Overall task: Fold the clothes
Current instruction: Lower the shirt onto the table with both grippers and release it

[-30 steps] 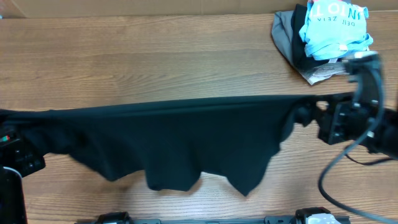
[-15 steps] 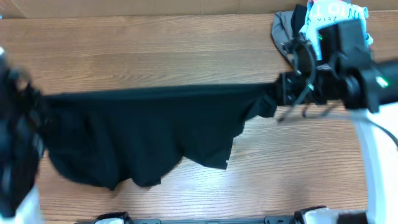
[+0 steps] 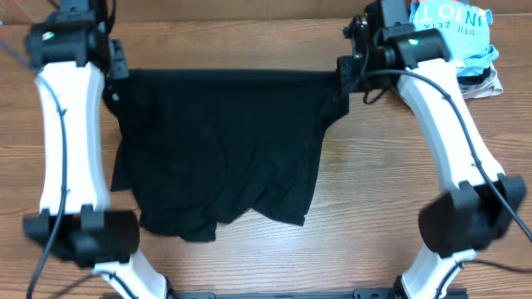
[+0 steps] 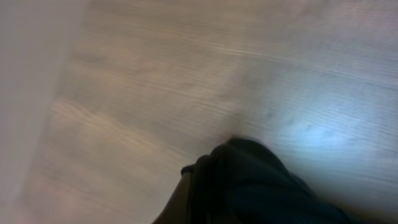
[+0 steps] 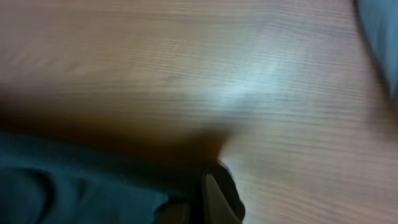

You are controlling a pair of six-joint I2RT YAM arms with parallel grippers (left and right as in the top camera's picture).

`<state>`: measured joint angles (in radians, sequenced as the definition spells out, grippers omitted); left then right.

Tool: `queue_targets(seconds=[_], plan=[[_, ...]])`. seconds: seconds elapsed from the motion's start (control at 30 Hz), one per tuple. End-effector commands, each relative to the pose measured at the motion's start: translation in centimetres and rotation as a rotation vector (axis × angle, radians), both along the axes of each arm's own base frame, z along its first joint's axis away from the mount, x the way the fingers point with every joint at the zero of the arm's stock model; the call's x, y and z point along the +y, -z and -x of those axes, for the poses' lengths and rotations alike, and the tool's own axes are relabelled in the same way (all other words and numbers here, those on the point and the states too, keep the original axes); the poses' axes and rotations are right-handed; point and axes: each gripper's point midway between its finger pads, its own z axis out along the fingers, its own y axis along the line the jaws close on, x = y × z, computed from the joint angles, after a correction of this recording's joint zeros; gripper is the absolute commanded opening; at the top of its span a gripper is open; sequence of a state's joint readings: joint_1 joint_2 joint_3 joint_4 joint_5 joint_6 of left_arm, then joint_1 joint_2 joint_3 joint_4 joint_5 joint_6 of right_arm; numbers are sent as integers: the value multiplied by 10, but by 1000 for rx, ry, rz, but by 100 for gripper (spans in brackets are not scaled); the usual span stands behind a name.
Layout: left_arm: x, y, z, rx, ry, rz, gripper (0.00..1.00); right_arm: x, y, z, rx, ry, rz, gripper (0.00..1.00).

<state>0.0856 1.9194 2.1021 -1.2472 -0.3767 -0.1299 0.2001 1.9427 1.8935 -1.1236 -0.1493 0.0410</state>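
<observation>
The black T-shirt [image 3: 220, 145] hangs stretched between my two grippers over the far half of the table, its loose lower edge trailing toward the front. My left gripper [image 3: 114, 76] is shut on its far left corner; my right gripper [image 3: 342, 73] is shut on its far right corner. The left wrist view is blurred and shows bunched black fabric [image 4: 261, 186] at the jaws. The right wrist view is blurred and shows dark cloth [image 5: 93, 186] beside a fingertip [image 5: 214, 196]. No logo or neck tag shows.
A pile of other garments with a light blue shirt with white lettering [image 3: 449, 25] on top sits at the far right corner, close behind my right arm. The wooden table [image 3: 391, 191] shows on the right and at the front.
Both arms swung from the table's sides to the far edge, carrying the shirt away from the front. The shirt's held edge is now narrower and its body lies down the table.
</observation>
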Motion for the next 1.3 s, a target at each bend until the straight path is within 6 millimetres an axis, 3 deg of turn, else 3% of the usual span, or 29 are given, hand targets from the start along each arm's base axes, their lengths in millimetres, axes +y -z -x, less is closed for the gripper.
queue_targets(seconds=[0.0,0.13,0.27,0.4,0.5,0.63,0.87,1.27], plan=[[14,32,-33,19,30,-26,4,-49,17,-33,-63,119,143,4],[13,63,-79,-49,62,-12,4,-60,20,-75,-199,136,197,4],[8,79,-113,-131,92,20,4,-65,20,-105,-299,145,196,4],[3,78,-130,-195,112,35,4,-71,23,-122,-348,166,188,4],[1,76,-132,-204,120,31,4,-76,24,-121,-340,172,191,4],[-6,86,-120,-126,146,32,4,-78,28,-108,-271,164,199,4],[-20,118,-72,110,158,99,4,-62,46,-77,-113,95,128,4],[-22,135,-21,322,114,146,4,-61,91,-37,75,98,116,4]])
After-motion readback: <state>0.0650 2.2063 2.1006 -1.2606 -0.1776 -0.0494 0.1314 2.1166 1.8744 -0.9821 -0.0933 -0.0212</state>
